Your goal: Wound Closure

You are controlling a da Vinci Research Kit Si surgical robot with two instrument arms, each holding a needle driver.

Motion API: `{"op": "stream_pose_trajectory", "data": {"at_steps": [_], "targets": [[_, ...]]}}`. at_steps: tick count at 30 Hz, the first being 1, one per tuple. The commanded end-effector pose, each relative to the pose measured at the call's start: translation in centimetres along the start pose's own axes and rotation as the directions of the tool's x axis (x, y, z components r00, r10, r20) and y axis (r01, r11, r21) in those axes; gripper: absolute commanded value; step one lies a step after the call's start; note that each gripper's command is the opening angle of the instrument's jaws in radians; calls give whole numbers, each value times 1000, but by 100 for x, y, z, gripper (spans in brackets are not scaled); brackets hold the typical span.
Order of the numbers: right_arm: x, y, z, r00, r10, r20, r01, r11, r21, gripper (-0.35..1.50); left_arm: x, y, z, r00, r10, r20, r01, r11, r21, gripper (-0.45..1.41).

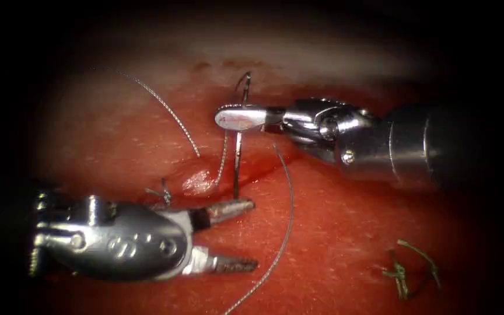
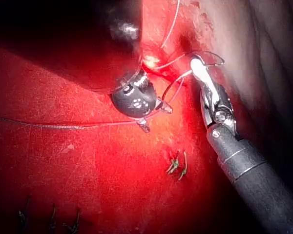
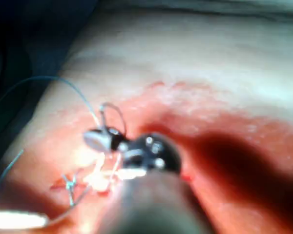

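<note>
The tissue (image 1: 345,233) is wet with red fluid, and its cut (image 1: 252,172) runs across the middle. My right tool (image 1: 228,116) comes in from the right, its jaws shut on the curved needle (image 1: 237,157) near the upper part of its curve. The needle stands almost upright; its lower end is at my left tool's upper jaw, and I cannot tell if it is in the tissue. My left tool (image 1: 254,233) lies at the lower left, jaws open and holding nothing, its upper jaw just below the needle's lower end. Thread (image 1: 164,108) trails up and left. The right tool (image 3: 100,139) grips the needle (image 3: 112,114).
A second run of thread (image 1: 287,221) curves down over the tissue right of the left tool. A small knot (image 1: 161,192) sits left of the cut. Cut ends of thread (image 1: 406,268) lie at the lower right, the same cut ends (image 2: 178,165) lying below the right tool.
</note>
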Motion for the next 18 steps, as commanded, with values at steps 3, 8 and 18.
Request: {"op": "stream_pose_trajectory", "data": {"at_steps": [3,8,18], "targets": [[-10,3,6,967,-253,18,252,966,55,-35,-8,-4,-15,989,-151,12,151,985,-81,70],[-20,-6,16,885,-465,25,457,877,150,-35,-19,-29,-32,972,-236,14,237,971,-45,3],[-19,-6,14,752,-659,-26,653,738,171,-35,-88,-40,-1,922,-342,180,344,939,22,-6]]}}
